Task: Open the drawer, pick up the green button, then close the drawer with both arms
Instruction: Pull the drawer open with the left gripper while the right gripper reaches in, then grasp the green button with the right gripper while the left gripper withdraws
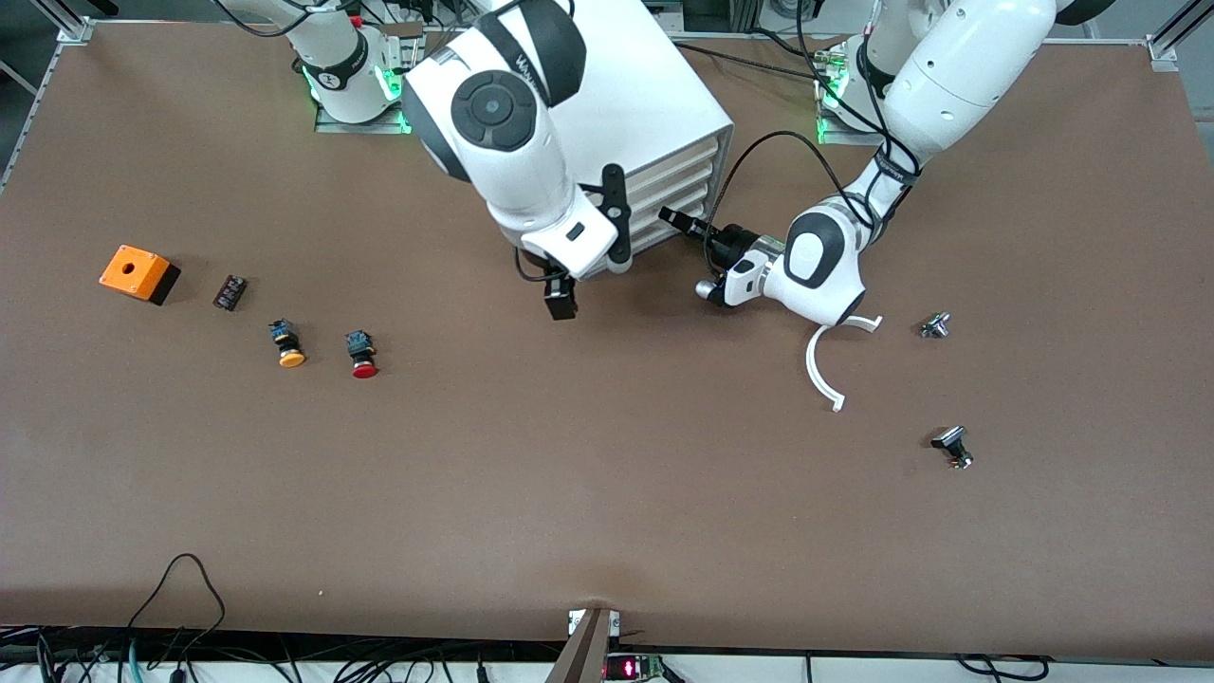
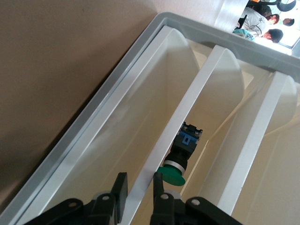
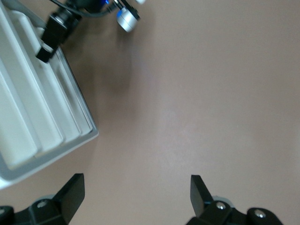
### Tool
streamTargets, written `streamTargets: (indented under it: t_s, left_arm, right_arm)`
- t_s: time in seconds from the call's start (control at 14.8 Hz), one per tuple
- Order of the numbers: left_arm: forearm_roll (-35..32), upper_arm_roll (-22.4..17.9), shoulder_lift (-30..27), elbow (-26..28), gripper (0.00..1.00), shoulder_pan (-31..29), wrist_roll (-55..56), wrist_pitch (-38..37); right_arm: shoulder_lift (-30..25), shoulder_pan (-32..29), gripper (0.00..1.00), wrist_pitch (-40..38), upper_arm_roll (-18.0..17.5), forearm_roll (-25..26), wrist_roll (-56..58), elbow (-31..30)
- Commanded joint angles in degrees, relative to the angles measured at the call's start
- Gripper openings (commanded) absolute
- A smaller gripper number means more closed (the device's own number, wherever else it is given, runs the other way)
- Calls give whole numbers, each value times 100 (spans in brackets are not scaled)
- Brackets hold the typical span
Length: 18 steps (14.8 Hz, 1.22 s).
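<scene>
At the white box cabinet (image 1: 654, 123), left tool (image 2: 139, 193) is clenched on the cream drawer front (image 2: 180, 126) — next a straight pull. Green-capped button (image 2: 180, 159) sits inside; right tool (image 3: 136, 192) hangs released over the worktop (image 1: 607, 474).

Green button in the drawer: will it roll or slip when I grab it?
The green button lies on its side, and its round cap could let it roll. The smooth cap may slip; the squarer black-and-blue body looks easier to pinch. It looks light.

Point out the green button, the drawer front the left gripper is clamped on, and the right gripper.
green button (image 2: 171, 174): left wrist view, on its round green cap.
drawer front (image 2: 187, 112): left wrist view, on the cream edge.
left gripper (image 2: 139, 196): left wrist view, between fingertips.
right gripper (image 3: 137, 188): right wrist view, between open fingertips.
</scene>
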<state>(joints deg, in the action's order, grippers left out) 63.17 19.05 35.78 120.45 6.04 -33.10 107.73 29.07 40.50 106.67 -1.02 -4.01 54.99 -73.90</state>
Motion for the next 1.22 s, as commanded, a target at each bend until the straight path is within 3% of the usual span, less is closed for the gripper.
streamTargets:
  t_s: [0.0,0.81,0.88,0.95,1.15]
  left_arm:
    - [82,-120,-194,119,0,-172,128,214]
    - [73,-1122,-300,-874,0,-313,67,214]
    - [73,-1123,-308,-935,22,-340,58,214]
    - [90,-1123,-308,-936,99,-357,32,222]
    - [65,-1132,-518,-945,100,-419,5,344]
  right_arm:
    - [274,90,100,-112,23,-74,-5,402]
    - [520,204,100,73,23,-100,-41,517]
    - [564,248,100,108,14,-100,-41,517]
    - [591,283,100,186,14,-109,-41,517]
    - [740,327,100,301,14,-258,-41,517]
